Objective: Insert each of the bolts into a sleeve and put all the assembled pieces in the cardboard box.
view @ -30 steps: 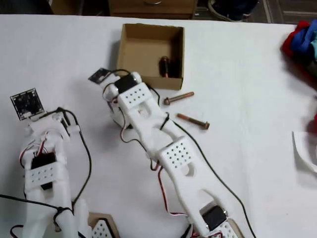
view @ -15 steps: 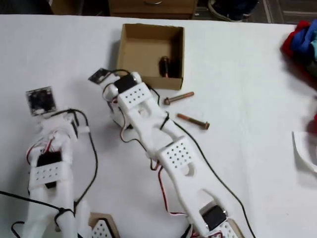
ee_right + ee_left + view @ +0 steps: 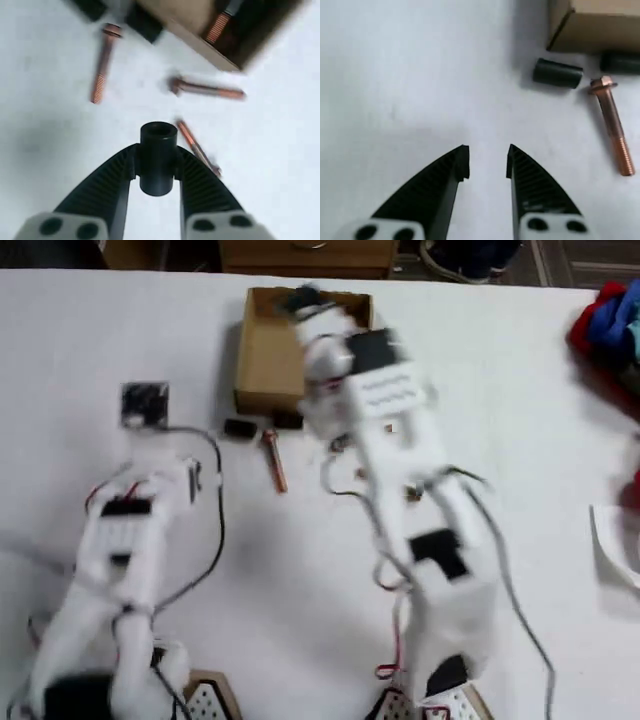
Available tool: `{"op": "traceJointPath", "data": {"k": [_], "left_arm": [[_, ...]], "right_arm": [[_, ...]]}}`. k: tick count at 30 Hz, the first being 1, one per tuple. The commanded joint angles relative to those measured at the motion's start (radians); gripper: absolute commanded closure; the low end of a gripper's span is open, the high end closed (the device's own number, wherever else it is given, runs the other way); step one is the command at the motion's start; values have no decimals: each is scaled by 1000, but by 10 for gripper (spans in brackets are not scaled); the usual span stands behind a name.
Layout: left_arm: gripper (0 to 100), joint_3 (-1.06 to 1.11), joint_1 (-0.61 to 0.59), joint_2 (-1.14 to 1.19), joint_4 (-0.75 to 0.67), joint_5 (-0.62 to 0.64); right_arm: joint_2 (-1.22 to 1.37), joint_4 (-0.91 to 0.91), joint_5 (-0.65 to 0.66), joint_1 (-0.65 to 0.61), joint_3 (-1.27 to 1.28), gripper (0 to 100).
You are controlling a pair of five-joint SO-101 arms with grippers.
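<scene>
The left arm (image 3: 118, 545) is seen in the high view over the left part of the tabletop (image 3: 560, 570). It is stretched away from its base at the near edge, and its camera board is carried at the far end. The left jaws are held parted by a narrow gap. Their black, ribbed inner faces are turned towards each other above bare tabletop, and nothing is held between them. The right arm (image 3: 405, 455) is extended from its base at the near edge towards the far side, its white links raised above the tabletop. The right jaws are clamped on a black sleeve (image 3: 158, 159), gripped from both sides, with its open end turned towards the wrist camera.
</scene>
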Motion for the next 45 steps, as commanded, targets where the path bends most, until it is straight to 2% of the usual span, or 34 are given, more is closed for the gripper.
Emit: {"op": "traceJointPath", "data": {"k": [1,4,8,11,14,21,28,42,45], "left_arm": [[854,-384,69,288,193,-5],[854,-685,115,483,387,66],[854,-1000,187,669,614,258],[854,-1175,235,776,744,430],[854,-1299,267,875,829,546],[854,-1466,311,1082,891,560],[854,-1609,324,1244,891,563],[854,-1840,287,1392,968,557],[928,-1874,288,1409,1011,555]], "right_arm": [[-266,-77,-14,154,267,976],[-375,-205,-14,231,539,976],[-483,-363,-5,288,818,976],[-539,-394,-5,298,898,976],[-562,-394,-5,292,908,976],[-562,-394,-5,298,910,976],[-562,-389,-5,298,911,976],[-562,-387,-5,297,913,976],[-562,-387,-6,297,913,976]]}}
